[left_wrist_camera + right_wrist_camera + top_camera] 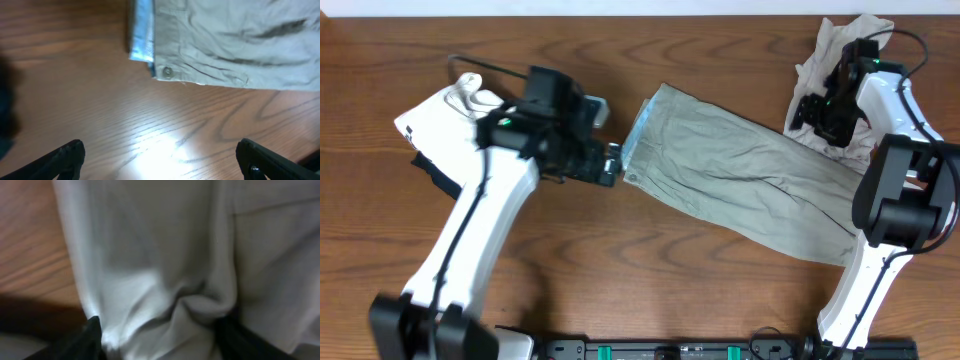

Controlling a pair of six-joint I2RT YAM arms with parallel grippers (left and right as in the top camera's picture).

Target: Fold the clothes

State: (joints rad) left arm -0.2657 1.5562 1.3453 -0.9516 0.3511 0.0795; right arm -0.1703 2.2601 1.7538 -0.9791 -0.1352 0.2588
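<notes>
The grey-green khaki shorts (740, 175) lie flat and diagonal across the table, waistband at the left with its pale blue inner band (638, 130). My left gripper (611, 166) is open and empty over bare wood, just short of the waistband. In the left wrist view the button corner (167, 72) and blue band (142, 30) lie ahead of the spread fingers (160, 160). My right gripper (814, 112) is at the far right, by an off-white garment (845, 45). In the right wrist view its fingers (160, 337) are apart, with bunched pale cloth (150, 290) between them.
A white garment (445, 110) lies at the far left on a black one (438, 175), under the left arm. The shorts' leg end (830, 235) reaches under the right arm's elbow. Bare wood table (650, 270) lies in front of the shorts.
</notes>
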